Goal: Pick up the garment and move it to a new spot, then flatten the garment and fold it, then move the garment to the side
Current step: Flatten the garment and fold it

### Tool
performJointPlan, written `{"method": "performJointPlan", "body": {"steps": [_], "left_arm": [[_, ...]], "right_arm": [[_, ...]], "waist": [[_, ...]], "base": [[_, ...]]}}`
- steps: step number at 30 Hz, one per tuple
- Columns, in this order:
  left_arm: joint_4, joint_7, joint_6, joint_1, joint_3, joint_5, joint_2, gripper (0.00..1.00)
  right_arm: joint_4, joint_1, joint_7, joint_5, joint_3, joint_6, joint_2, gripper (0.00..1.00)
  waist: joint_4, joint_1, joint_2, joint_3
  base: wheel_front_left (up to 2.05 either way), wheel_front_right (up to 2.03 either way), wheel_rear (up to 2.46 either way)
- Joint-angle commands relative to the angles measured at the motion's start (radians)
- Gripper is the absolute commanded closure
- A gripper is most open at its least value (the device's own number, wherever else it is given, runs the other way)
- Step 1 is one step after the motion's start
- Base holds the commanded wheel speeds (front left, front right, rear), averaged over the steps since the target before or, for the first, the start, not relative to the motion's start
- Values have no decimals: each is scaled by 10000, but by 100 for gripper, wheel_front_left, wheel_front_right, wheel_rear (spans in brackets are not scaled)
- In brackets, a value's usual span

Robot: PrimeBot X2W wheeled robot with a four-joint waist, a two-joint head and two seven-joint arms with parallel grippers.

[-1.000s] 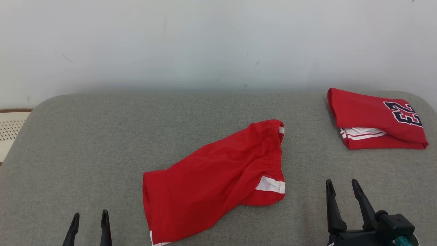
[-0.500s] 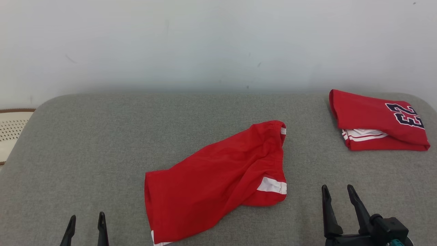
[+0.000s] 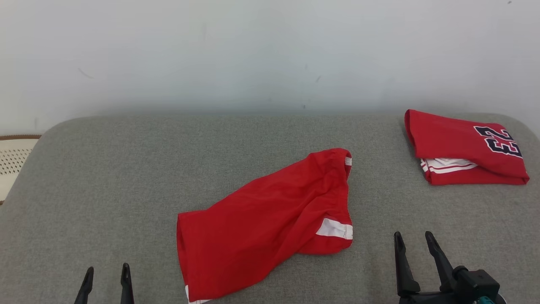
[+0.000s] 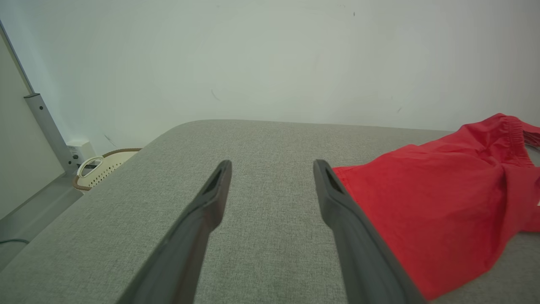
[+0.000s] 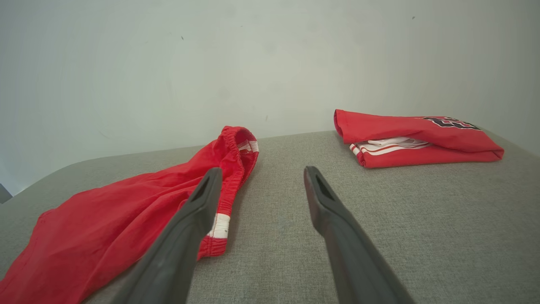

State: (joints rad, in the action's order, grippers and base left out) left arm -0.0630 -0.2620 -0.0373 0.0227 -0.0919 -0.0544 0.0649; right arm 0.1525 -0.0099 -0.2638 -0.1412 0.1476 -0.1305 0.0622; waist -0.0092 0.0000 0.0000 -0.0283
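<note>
Red shorts (image 3: 270, 219) with white trim lie loosely spread and wrinkled in the middle of the grey padded surface (image 3: 126, 169); they also show in the left wrist view (image 4: 443, 202) and right wrist view (image 5: 126, 211). My left gripper (image 3: 106, 272) stands open at the lower left, apart from the shorts' left edge, nothing between its fingers. My right gripper (image 3: 413, 238) stands open at the lower right, to the right of the shorts' striped hem, holding nothing.
A folded red jersey (image 3: 464, 147) with dark numerals lies at the far right of the surface, also in the right wrist view (image 5: 413, 139). A pale perforated basket (image 3: 12, 160) sits off the left edge. A white wall (image 3: 270, 50) rises behind.
My right gripper has drawn back toward the bottom edge and slightly left. My left gripper has drawn back slightly. The shorts lie as before; the view shifted slightly.
</note>
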Motion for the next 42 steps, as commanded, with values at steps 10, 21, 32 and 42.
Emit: {"method": "performJointPlan", "body": {"steps": [10,21,32,42], "left_arm": [[-121,-39,-8,-40,78,168,135,0],[-319,-39,102,-135,262,206,304,0],[-443,-39,207,-189,466,106,459,0],[-473,-39,368,-132,617,-183,380,0]], "right_arm": [[132,-2,-8,97,120,-5,-13,0],[204,32,61,9,203,-5,39,0],[305,89,132,-120,286,-5,58,0],[419,96,333,-355,356,-5,89,0]], "waist": [[-7,0,0,-89],[8,0,0,-197],[-13,0,0,-252],[37,0,0,-221]], "base": [[0,0,0],[0,0,0],[0,0,0],[0,0,0]]}}
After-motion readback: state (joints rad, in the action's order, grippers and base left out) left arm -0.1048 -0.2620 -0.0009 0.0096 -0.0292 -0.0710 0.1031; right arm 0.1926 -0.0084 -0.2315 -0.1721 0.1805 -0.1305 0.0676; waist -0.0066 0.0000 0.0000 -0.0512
